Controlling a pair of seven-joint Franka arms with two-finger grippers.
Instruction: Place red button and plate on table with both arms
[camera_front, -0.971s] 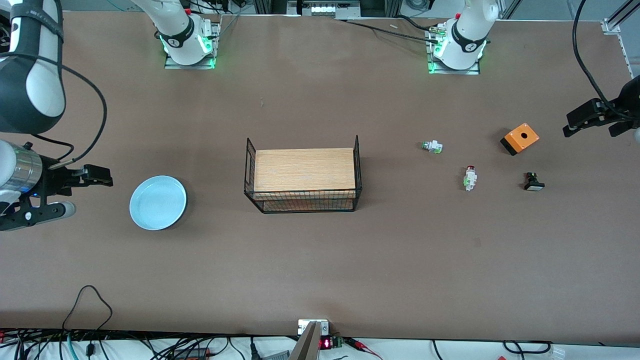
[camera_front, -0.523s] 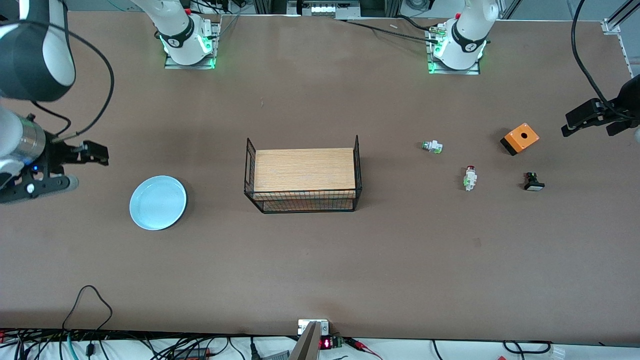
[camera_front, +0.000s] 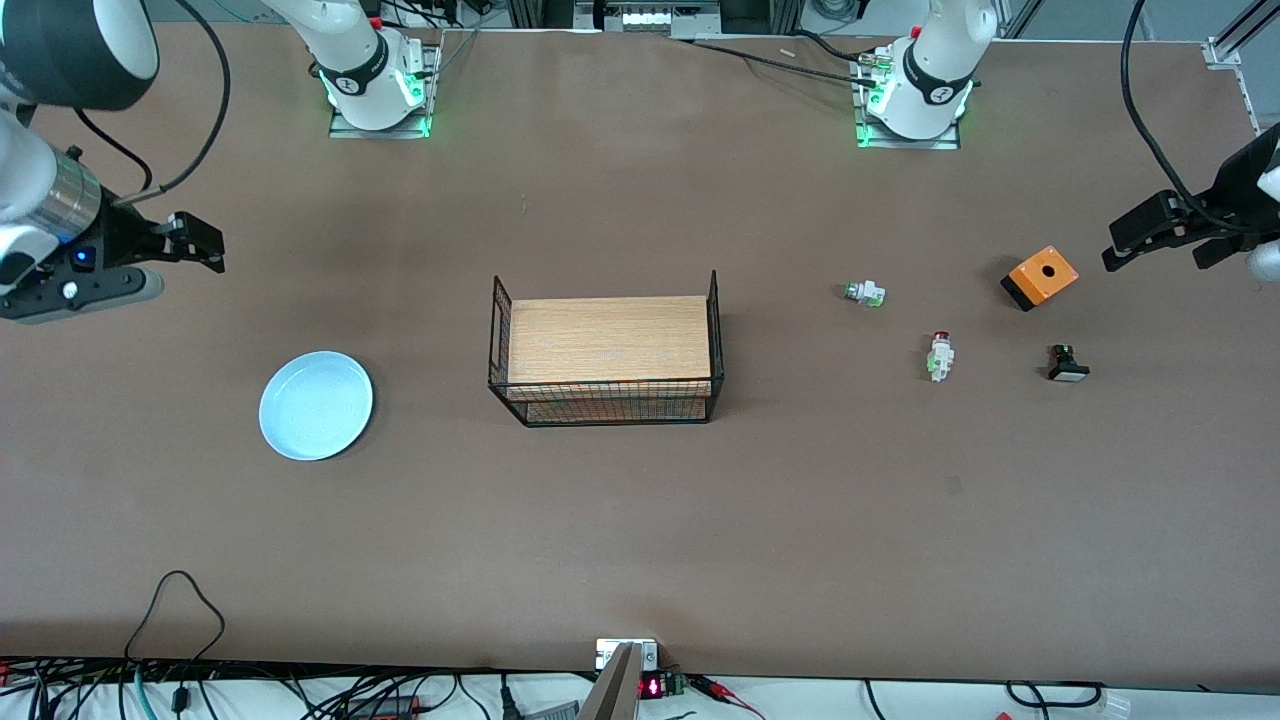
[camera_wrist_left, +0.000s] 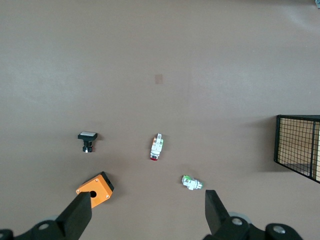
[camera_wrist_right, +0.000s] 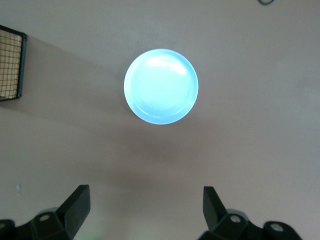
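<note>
Both items already lie on the surface (camera_front: 640, 520): plate (camera_front: 316, 405) at the right arm's end, button (camera_front: 939, 356) at the left arm's end. Keep both arms high and clear. Right gripper (camera_front: 165, 262) and left gripper (camera_front: 1165, 232): fingers spread, empty. Versus 1.0 s ago, the right gripper has pulled off the plate.

Lighting's pretty even and bright from overhead, soft shadows under the rack (camera_front: 604, 360) and arms on the matte brown surface (camera_front: 640, 520), a bit of glare washing out the plate (camera_wrist_right: 161, 86), everything decently sharp.
</note>
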